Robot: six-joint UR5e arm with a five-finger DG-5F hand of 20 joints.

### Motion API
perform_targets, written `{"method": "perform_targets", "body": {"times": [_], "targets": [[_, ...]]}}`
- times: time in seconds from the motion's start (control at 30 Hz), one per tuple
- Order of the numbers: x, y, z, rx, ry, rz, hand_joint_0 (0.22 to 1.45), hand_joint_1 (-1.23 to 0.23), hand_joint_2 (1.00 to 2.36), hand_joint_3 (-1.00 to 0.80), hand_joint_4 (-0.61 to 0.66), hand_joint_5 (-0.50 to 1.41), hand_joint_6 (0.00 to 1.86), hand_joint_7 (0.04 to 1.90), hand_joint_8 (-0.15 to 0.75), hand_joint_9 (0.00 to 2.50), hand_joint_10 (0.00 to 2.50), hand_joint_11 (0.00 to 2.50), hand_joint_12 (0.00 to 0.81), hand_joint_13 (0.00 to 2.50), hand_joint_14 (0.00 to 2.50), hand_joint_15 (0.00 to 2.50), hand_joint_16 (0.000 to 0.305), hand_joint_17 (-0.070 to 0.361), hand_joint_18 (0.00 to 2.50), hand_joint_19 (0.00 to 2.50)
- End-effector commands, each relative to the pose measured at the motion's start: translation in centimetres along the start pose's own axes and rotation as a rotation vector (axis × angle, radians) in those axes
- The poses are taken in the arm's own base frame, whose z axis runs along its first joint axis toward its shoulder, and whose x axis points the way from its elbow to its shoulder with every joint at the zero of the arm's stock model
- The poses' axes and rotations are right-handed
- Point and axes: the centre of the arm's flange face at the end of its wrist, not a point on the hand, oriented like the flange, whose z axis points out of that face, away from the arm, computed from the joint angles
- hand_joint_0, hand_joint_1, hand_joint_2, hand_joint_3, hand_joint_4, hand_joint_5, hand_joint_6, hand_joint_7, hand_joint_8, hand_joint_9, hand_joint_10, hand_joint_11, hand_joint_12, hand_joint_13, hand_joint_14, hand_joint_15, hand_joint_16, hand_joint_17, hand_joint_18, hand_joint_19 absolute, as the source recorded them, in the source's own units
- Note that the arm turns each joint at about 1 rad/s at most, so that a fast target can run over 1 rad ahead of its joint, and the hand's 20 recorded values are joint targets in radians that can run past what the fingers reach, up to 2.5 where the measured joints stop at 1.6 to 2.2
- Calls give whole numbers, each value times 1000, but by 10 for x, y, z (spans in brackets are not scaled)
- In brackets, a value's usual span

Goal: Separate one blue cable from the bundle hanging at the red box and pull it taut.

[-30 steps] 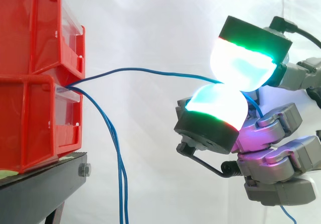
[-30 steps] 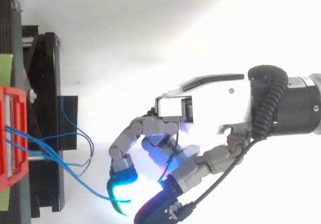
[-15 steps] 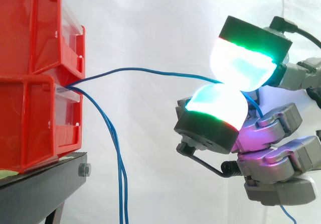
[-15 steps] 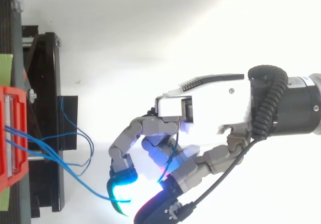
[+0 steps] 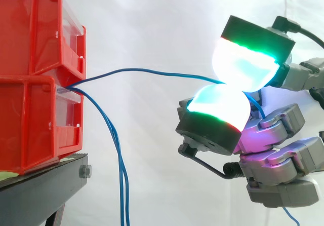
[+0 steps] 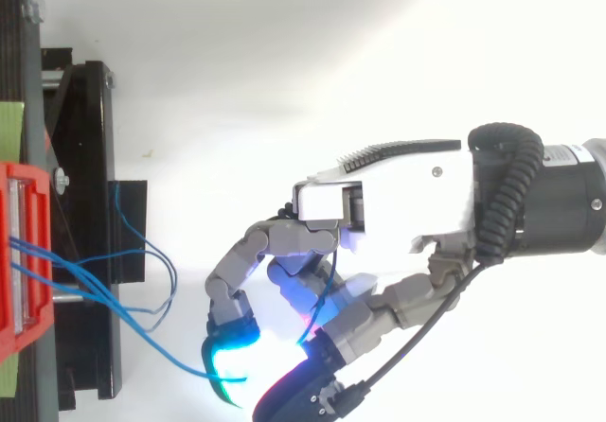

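Right of the stacked red plastic bins (image 5: 35, 79), the robot hand (image 6: 398, 200) pinches one thin blue cable (image 5: 152, 72) between glowing pads (image 5: 243, 66); its run vanishes behind them.

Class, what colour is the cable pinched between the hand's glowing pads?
Blue. The side view shows the cable best.

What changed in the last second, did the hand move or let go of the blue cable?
Nothing visibly changed. The hand still pinches one blue cable between two glowing pads. That cable runs in the same shallow arc from the red bins, not fully taut. The other cables hang down beside the stand as before.
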Motion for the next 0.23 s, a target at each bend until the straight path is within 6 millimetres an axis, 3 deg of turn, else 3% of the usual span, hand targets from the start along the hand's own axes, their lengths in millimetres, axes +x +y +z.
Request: {"method": "perform_targets", "body": {"times": [0.0,0.2], "targets": [[1,0,0,0,1,0,734,-743,1009,-401,-12,-204,888,1034,337,709,1815,1361,406,940,857,1441,47,105,1123,1187],[0,0,0,0,0,0,734,-743,1009,-399,-13,-204,888,1033,339,705,1817,1356,405,938,855,1447,47,105,1122,1185]]}}
